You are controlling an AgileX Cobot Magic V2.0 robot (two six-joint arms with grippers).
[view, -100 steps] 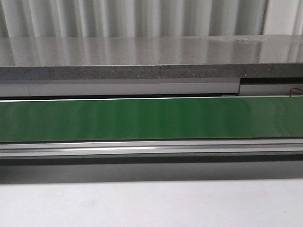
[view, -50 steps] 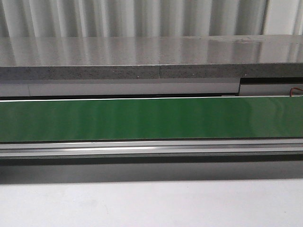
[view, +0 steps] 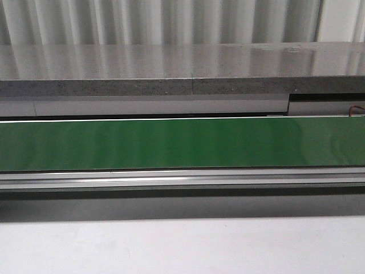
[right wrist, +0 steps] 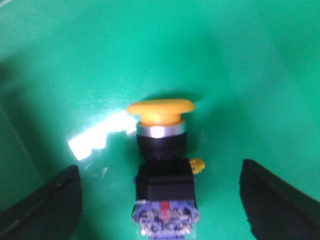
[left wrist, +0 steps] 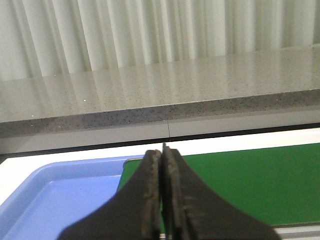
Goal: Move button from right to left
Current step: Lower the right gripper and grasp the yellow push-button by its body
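The setting is an industrial workstation or automation test cell. Indicators: a long flat green conveyor belt [view: 171, 142] carried in a silver aluminium rail frame [view: 171, 178], a grey speckled stone-like counter [view: 142, 68] behind the belt, a corrugated pale metal wall [view: 171, 20], and a shallow blue plastic tray [left wrist: 55, 200] beside the belt.

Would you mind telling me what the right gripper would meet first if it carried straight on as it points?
Probably the button, lying between the open right gripper fingers; depth is unclear.
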